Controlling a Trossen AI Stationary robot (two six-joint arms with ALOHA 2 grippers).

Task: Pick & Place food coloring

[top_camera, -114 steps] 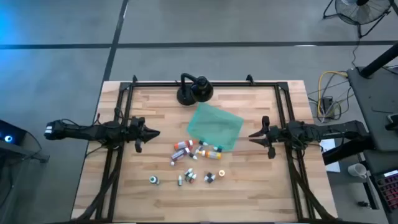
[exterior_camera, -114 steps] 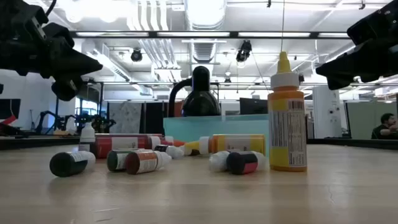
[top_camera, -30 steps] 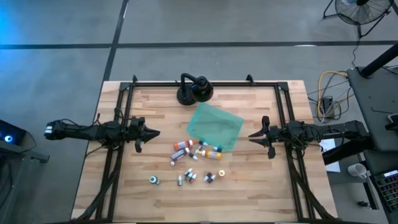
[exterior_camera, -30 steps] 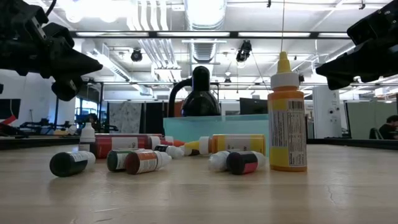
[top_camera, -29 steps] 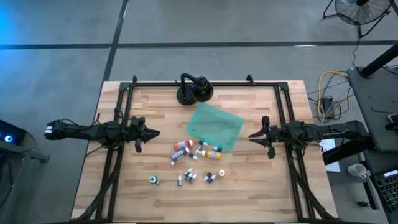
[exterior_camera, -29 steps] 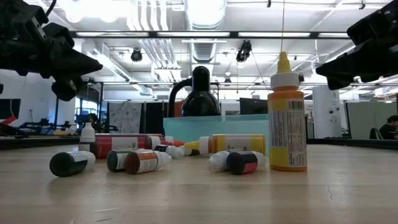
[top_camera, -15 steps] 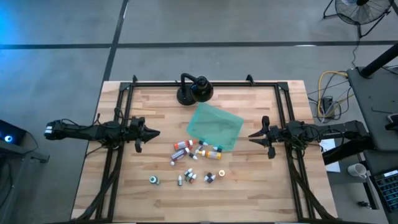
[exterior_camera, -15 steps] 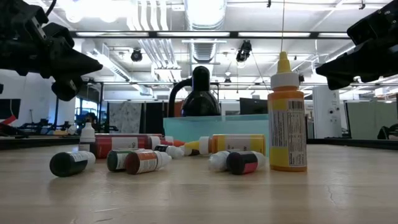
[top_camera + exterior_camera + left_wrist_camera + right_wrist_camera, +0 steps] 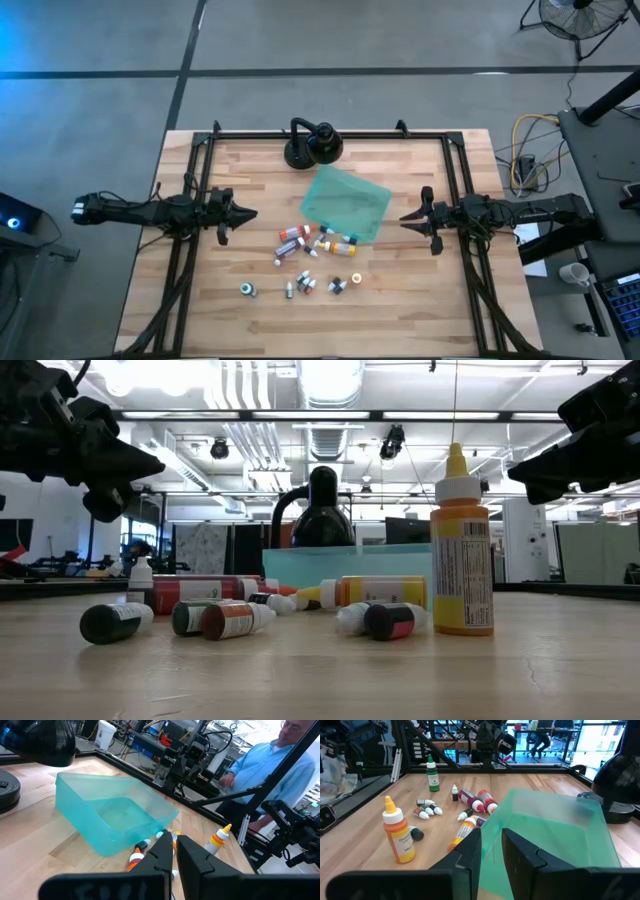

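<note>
Food coloring bottles (image 9: 318, 256) lie scattered on the wooden tabletop (image 9: 250, 180), just beside the near edge of a translucent green bin (image 9: 346, 203), which serves as the landmark. Most rest on their sides in a loose cluster touching or almost touching the bin's near corner; a few smaller ones sit farther from the bin, toward the tabletop's front edge. One orange bottle (image 9: 461, 555) with a pointed yellow tip stands upright, apart from the rest, and a green-capped bottle (image 9: 433, 774) also stands upright at the far side of the group from the bin. The bin looks empty.

Behind the bin, at the tabletop's back edge, stands a black round-based stand (image 9: 312, 145).

The left claw (image 9: 249, 214) hangs above the tabletop well to the left of the bin, its fingers pressed together on nothing. The right claw (image 9: 406, 218) hangs just to the right of the bin, its fingers close together with a narrow gap between them, gripping nothing.

Beyond the tabletop, a person in a light blue shirt (image 9: 272, 767) stands in the room.
</note>
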